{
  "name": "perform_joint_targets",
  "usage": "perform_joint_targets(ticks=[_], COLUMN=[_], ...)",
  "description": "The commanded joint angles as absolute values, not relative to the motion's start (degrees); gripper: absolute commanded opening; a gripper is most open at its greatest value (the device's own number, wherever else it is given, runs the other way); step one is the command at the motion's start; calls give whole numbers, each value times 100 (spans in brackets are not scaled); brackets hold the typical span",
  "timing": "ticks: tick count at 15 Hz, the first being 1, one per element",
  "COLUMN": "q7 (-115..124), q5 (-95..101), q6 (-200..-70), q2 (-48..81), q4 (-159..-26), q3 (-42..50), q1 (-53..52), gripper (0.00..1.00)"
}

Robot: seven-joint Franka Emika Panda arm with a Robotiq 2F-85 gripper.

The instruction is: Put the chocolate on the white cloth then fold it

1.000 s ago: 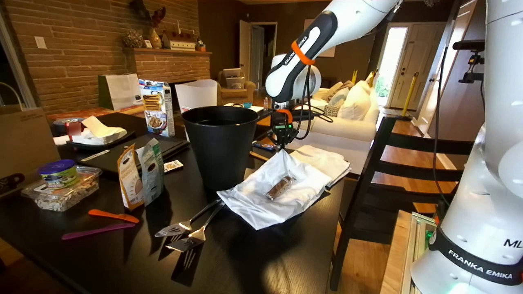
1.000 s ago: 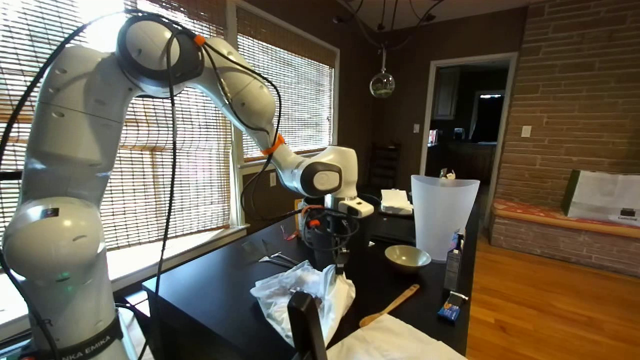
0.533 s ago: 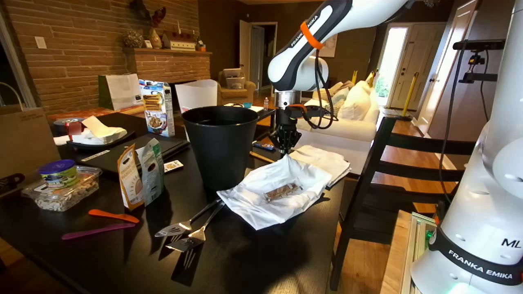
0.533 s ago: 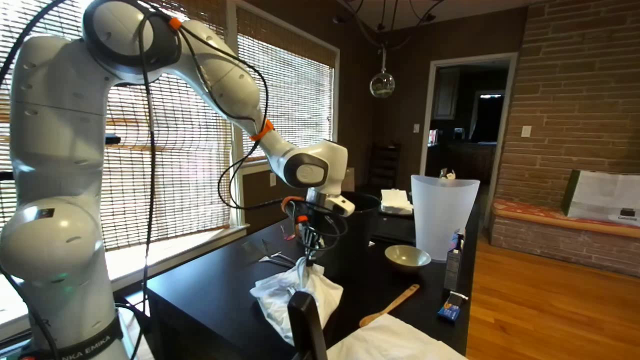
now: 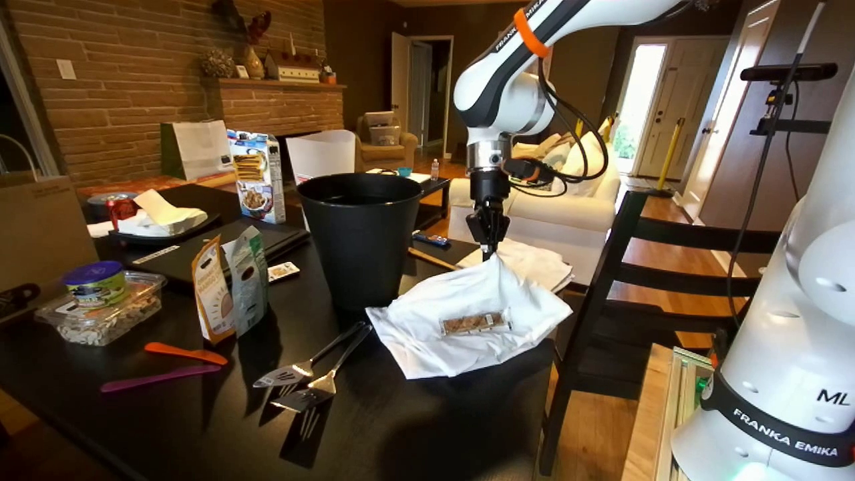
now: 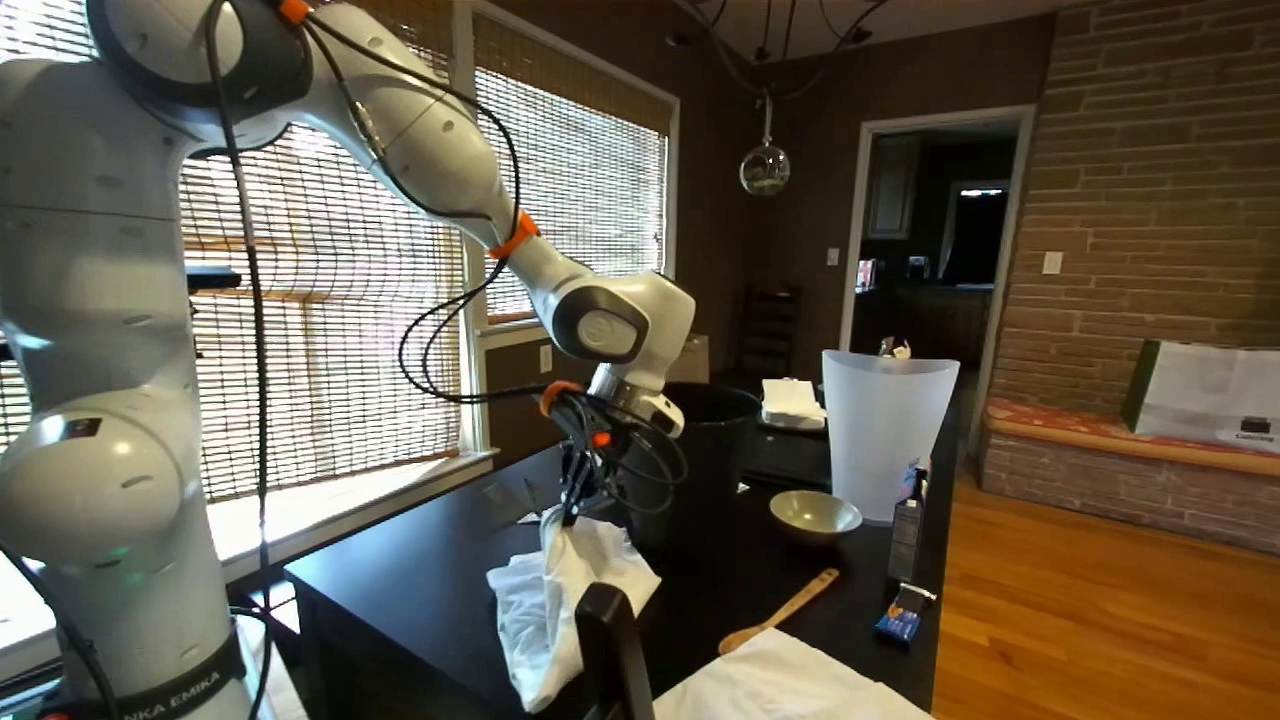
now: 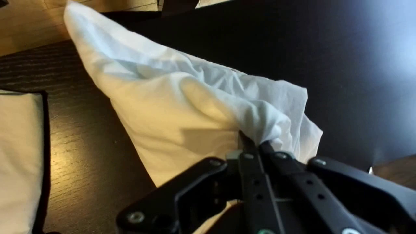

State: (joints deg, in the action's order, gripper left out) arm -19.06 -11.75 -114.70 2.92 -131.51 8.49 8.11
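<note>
The chocolate (image 5: 475, 323), a brown bar in clear wrapping, lies on the wrinkled white cloth (image 5: 427, 349) on the dark table. My gripper (image 5: 488, 254) is shut on the cloth's far edge and holds it raised as a peak behind the chocolate. In an exterior view the gripper (image 6: 568, 515) pinches the raised edge of the cloth (image 6: 560, 610), which hides the chocolate. In the wrist view the fingertips (image 7: 255, 140) are closed on a bunched fold of the cloth (image 7: 156, 110). The chocolate does not show there.
A tall black bin (image 5: 361, 240) stands close beside the cloth. Two metal spatulas (image 5: 314, 382) lie near its corner. A folded white piece (image 5: 534, 262), a wooden spoon (image 6: 780, 612) and a bowl (image 6: 815, 515) are nearby. A dark chair (image 5: 604, 280) stands at the table edge.
The gripper has moved toward the robot's base, pulling the cloth's edge up and along. The whole cloth has shifted slightly that way. The chocolate has turned and slid a little with it.
</note>
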Motion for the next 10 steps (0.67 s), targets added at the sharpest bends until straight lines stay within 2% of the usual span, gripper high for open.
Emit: perform_joint_targets(ticks=[1, 10], q7=[-2488, -2705], q5=[-1038, -636], q6=[-11334, -11708], q2=[110, 147], q4=[-13469, -14119], q3=[834, 728], q1=[864, 755], gripper=[3, 4])
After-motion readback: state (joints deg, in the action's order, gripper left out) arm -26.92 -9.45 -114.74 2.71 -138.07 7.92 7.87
